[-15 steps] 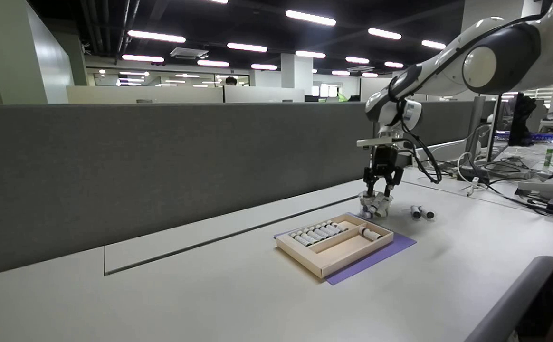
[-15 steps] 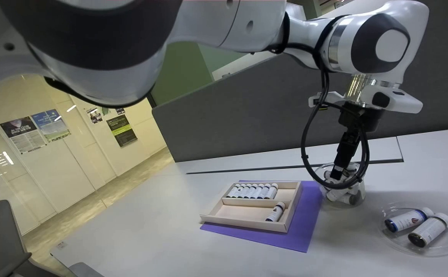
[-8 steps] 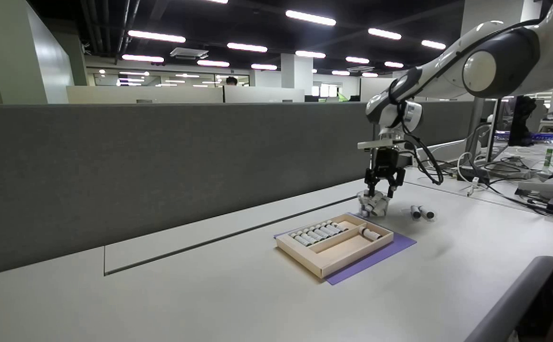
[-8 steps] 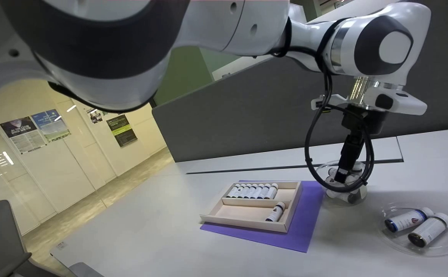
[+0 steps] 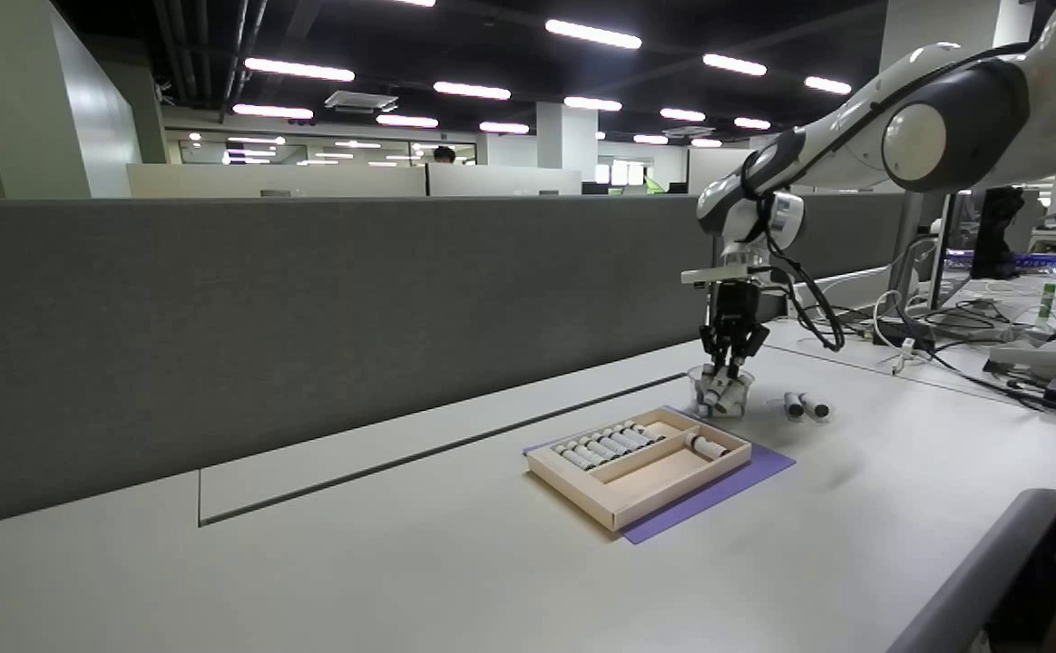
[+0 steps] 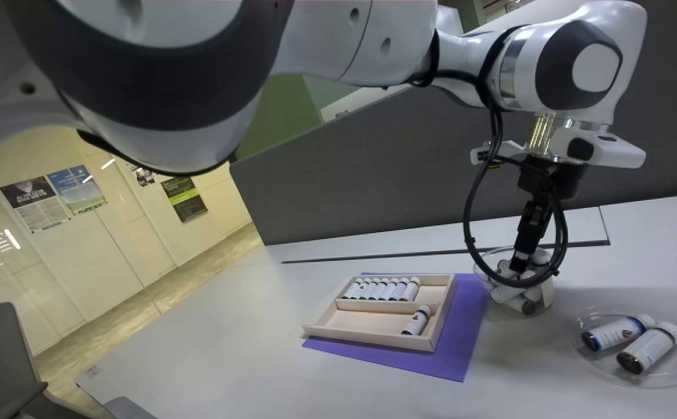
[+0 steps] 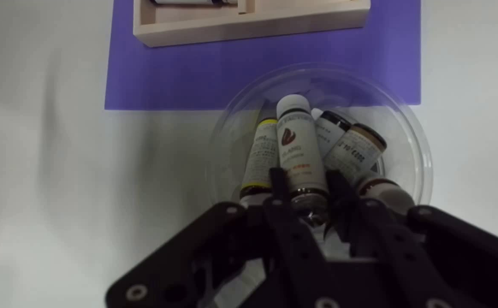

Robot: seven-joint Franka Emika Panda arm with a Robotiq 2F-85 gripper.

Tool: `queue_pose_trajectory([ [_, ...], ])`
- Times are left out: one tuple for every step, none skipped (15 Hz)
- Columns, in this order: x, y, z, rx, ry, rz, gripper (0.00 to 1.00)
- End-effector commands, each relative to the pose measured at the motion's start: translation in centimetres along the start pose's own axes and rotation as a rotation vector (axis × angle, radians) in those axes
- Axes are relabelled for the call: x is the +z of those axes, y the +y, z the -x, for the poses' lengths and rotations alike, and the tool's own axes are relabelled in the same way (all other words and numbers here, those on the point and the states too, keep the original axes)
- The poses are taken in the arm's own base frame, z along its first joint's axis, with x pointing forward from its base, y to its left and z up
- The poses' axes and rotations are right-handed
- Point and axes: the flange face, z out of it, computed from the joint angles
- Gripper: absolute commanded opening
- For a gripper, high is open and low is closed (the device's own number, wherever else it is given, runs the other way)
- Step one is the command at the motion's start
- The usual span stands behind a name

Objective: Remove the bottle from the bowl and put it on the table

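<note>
In the wrist view a white-labelled bottle (image 7: 301, 149) with a white cap lies among several other bottles in a round clear bowl (image 7: 427, 171). My gripper (image 7: 306, 173) reaches down into the bowl, one finger (image 7: 278, 182) on each side of that bottle's lower part, shut on it. The bottle's near end is partly hidden by the fingers. Both exterior views show the gripper (image 5: 727, 370) pointing down into the bowl (image 6: 492, 251), which stands on the pale table (image 6: 228, 326). A loop of cable partly covers the bowl there.
Beside the bowl is a wooden tray (image 6: 367, 343) with several bottles, resting on a purple sheet (image 6: 460, 343). A clear shallow dish (image 6: 585, 361) holds two bottles. The grey partition (image 5: 310, 336) runs along the table's back. Cables (image 5: 954, 317) lie farther along the table.
The jaws stood wide apart over the bowl; now they have come together around a bottle. The gripper rose a little, then lowered slightly, and the bottles in the bowl have shifted.
</note>
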Motion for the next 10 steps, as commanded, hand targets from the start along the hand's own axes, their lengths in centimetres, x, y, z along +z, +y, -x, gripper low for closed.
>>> queue_pose_trajectory([
  [-0.7, 0.0, 0.2, 0.026, -0.010, 0.015, 0.05],
  [-1.4, 0.0, 0.5, 0.016, -0.012, 0.007, 0.05],
  [-1.9, 0.0, 0.8, 0.008, -0.015, 0.002, 0.05],
  [-2.7, 0.1, 1.4, -0.005, -0.023, -0.001, 0.05],
  [-3.5, 0.1, 1.8, -0.017, -0.022, -0.010, 0.05],
  [-4.6, 0.1, 2.5, -0.032, -0.023, -0.024, 0.05],
  [-5.6, 0.0, 3.1, -0.050, -0.019, -0.038, 0.05],
  [-6.9, -0.1, 3.9, -0.074, -0.011, -0.053, 0.05],
  [-7.8, -0.1, 4.7, -0.097, -0.006, -0.062, 0.05],
  [-9.0, -0.1, 5.4, -0.121, 0.005, -0.075, 0.05],
])
